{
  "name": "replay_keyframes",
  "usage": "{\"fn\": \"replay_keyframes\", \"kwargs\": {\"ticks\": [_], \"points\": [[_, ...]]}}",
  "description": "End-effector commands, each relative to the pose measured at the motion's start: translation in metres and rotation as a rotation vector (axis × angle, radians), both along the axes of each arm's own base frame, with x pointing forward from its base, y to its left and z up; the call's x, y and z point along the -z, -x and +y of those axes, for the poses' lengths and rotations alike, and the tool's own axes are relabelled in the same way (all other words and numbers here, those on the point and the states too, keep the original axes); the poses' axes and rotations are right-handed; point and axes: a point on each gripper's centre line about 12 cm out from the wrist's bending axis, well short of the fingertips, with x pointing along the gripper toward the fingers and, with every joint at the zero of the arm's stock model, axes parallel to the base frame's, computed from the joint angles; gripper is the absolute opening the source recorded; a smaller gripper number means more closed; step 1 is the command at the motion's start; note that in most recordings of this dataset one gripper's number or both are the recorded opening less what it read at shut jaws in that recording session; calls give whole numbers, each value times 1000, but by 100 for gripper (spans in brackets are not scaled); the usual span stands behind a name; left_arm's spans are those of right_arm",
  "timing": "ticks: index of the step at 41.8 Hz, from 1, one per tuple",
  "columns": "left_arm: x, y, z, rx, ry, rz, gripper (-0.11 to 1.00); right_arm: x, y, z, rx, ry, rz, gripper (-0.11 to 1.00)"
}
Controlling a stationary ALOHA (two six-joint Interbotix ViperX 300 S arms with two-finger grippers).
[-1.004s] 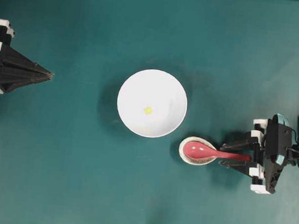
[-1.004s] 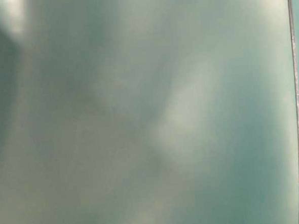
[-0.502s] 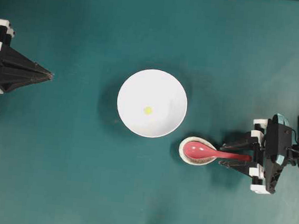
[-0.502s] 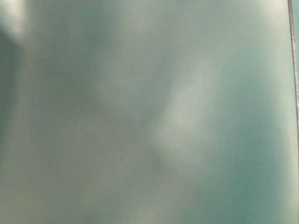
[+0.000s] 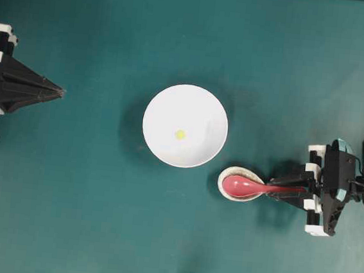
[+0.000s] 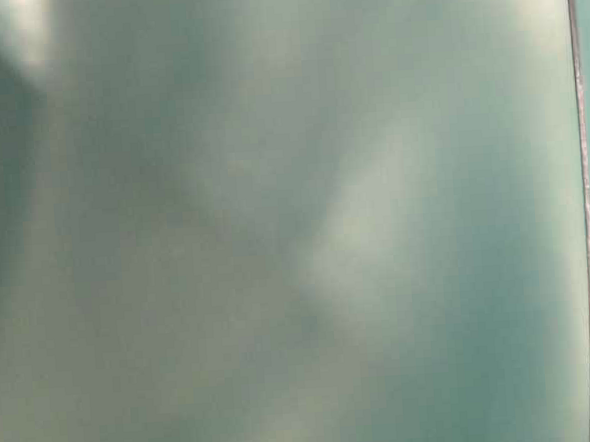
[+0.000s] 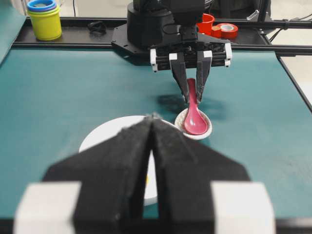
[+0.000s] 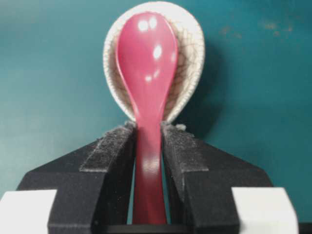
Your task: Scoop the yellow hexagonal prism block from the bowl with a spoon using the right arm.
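Observation:
The white bowl (image 5: 197, 109) sits mid-table with the tiny yellow hexagonal prism block (image 5: 180, 134) on its floor. To its lower right, the pink-red spoon (image 5: 245, 186) lies with its scoop in a small speckled rest (image 5: 225, 192). My right gripper (image 5: 273, 185) is shut on the spoon's handle. In the right wrist view both pads (image 8: 173, 141) press the handle just behind the scoop (image 8: 146, 58). My left gripper (image 5: 60, 90) is shut and holds nothing, far left of the bowl. The left wrist view shows its tips (image 7: 153, 118) meeting before the bowl (image 7: 105, 136).
The speckled rest (image 8: 190, 53) lies between the bowl and my right gripper. A yellow cup stack (image 7: 44, 19) and a red tape roll (image 7: 226, 30) stand beyond the table's far edge, behind the right arm's base. The table-level view is a teal blur.
My right gripper's jaws have closed in from wide open onto the spoon's handle, and the spoon has shifted slightly in its rest. The left arm, bowl and block have not moved.

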Motion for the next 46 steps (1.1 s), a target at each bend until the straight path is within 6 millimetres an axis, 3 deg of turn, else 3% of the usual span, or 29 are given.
{"fn": "replay_keyframes", "kwargs": {"ticks": [1, 17, 34, 46], "points": [[-2, -2, 0, 0, -1, -5, 1, -6, -2, 2, -2, -10, -30, 23], [-2, -2, 0, 0, -1, -5, 1, -16, -3, 1, -7, -11, -61, 23], [0, -2, 0, -1, 51, 17, 1, -72, -13, -8, -21, -44, -162, 23], [5, -1, 0, -5, 61, 54, 1, -118, -35, -18, -66, -75, -81, 23]]}}
